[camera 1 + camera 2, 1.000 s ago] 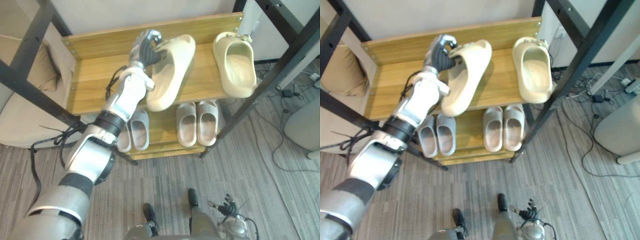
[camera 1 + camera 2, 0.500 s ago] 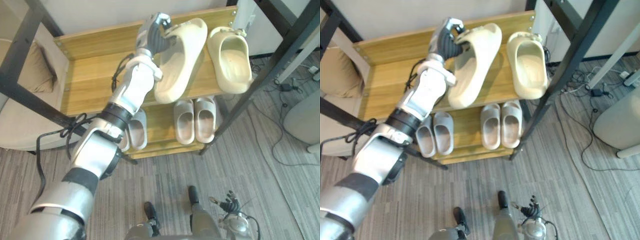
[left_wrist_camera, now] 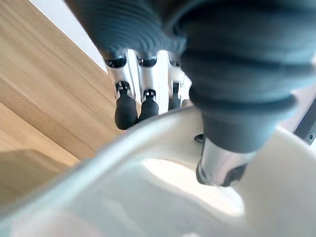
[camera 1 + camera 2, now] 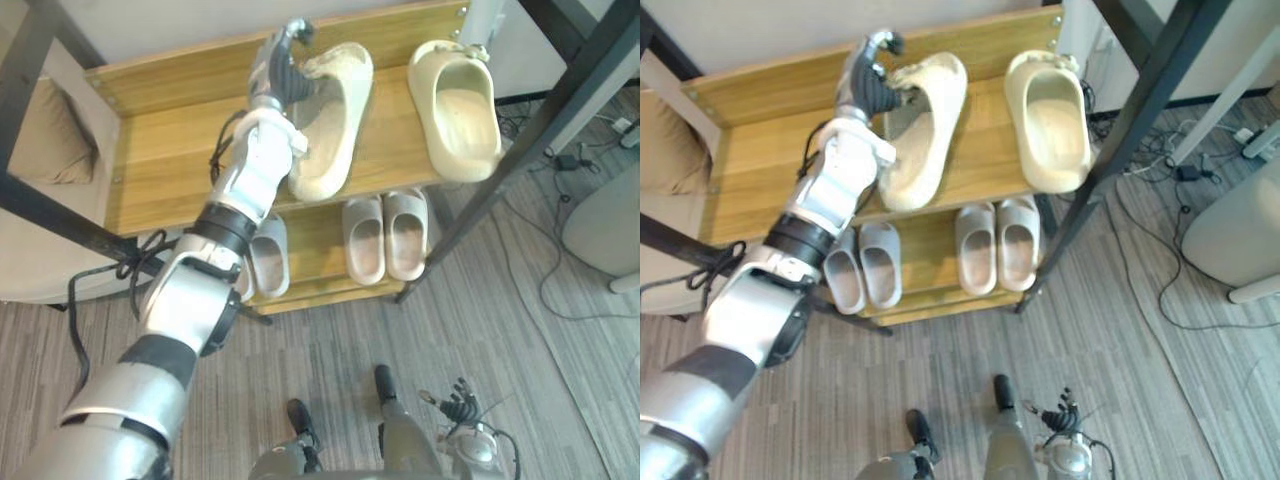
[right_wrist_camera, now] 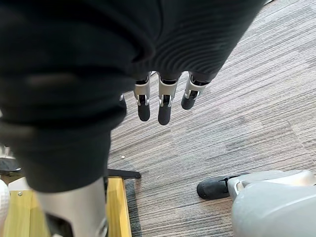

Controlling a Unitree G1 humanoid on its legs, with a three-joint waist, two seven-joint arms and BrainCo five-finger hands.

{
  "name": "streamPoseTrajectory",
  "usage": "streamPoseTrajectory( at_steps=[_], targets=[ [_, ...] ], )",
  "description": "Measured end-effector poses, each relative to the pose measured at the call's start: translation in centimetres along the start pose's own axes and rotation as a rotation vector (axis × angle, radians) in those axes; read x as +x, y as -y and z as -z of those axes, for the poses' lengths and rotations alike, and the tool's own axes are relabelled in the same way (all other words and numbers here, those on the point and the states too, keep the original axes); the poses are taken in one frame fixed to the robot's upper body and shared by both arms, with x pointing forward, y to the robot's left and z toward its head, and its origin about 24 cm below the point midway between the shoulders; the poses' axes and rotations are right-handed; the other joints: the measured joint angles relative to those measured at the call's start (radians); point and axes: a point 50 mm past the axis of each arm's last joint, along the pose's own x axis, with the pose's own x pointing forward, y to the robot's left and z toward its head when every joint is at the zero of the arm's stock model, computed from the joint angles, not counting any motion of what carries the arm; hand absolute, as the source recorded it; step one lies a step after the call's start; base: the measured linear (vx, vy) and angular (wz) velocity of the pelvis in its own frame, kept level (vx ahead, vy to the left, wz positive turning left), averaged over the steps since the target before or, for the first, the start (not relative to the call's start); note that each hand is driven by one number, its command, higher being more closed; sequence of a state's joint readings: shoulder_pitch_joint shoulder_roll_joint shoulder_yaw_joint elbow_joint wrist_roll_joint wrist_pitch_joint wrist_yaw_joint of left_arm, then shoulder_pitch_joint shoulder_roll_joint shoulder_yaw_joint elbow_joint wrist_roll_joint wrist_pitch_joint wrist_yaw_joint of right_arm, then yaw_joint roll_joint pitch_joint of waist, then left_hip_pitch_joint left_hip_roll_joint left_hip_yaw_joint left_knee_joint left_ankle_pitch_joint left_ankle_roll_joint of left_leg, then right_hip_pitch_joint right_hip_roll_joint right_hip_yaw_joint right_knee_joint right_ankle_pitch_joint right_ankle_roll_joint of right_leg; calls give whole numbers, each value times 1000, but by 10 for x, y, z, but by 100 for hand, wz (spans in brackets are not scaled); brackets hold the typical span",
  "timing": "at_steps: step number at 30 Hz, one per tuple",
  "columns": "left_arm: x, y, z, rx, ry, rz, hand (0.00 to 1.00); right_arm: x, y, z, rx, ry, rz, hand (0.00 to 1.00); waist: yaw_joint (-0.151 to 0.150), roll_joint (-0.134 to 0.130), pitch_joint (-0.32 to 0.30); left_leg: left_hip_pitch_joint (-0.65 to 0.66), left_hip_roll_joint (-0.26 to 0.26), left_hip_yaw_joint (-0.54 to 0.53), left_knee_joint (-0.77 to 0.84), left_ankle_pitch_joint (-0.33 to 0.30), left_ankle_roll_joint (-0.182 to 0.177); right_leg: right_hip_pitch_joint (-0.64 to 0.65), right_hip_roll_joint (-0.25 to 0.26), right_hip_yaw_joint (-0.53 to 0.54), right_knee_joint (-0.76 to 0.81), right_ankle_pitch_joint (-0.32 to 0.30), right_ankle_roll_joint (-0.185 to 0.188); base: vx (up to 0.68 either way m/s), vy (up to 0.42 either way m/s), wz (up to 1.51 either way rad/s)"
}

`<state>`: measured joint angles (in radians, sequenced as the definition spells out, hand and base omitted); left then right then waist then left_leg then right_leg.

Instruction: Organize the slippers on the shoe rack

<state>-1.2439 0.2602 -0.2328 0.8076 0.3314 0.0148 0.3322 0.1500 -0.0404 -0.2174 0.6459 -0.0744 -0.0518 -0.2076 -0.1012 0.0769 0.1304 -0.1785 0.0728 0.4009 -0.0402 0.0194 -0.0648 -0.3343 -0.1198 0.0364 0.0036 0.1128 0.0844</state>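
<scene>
My left hand (image 4: 278,70) reaches to the back of the shoe rack's top shelf (image 4: 170,160), at the toe end of a cream slipper (image 4: 330,120) that lies flat there. In the left wrist view its fingers (image 3: 126,111) stand half bent beyond the slipper's rim (image 3: 123,148), and the thumb (image 3: 222,168) sits in the slipper's opening. A matching cream slipper (image 4: 455,105) lies at the shelf's right end, opening up. My right hand (image 4: 458,408) hangs open low over the floor, its fingers (image 5: 165,106) straight.
The lower shelf holds two pairs of pale slippers, one on the right (image 4: 385,235) and one on the left (image 4: 265,255). Black frame posts (image 4: 500,160) cross at both sides. A beige cushion (image 4: 50,150) lies to the left. Cables (image 4: 570,300) trail on the carpet at right.
The cream slipper has gone from tilted on its edge to lying flat on the top shelf. My left hand's fingers have partly opened off it. The camera has shifted a little.
</scene>
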Motion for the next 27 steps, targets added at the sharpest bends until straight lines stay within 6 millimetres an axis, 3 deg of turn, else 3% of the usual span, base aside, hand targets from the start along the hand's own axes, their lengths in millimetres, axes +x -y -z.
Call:
streamPoseTrajectory(
  at_steps=[23, 27],
  targets=[
    [-4, 19, -13, -164, -8, 28, 0, -3, -4, 4, -18, -2, -22, 0, -4, 0, 0, 26, -2, -52, -9, 13, 2, 56, -7, -53, -10, 0, 0, 7, -11, 6],
    [-5, 17, -25, -223, 46, 24, 0, -3, -4, 6, -20, -9, -22, 0, 14, 0, 0, 26, -2, -61, -9, 19, 4, 63, -9, -65, -9, 0, 0, -8, -13, 11]
  ],
)
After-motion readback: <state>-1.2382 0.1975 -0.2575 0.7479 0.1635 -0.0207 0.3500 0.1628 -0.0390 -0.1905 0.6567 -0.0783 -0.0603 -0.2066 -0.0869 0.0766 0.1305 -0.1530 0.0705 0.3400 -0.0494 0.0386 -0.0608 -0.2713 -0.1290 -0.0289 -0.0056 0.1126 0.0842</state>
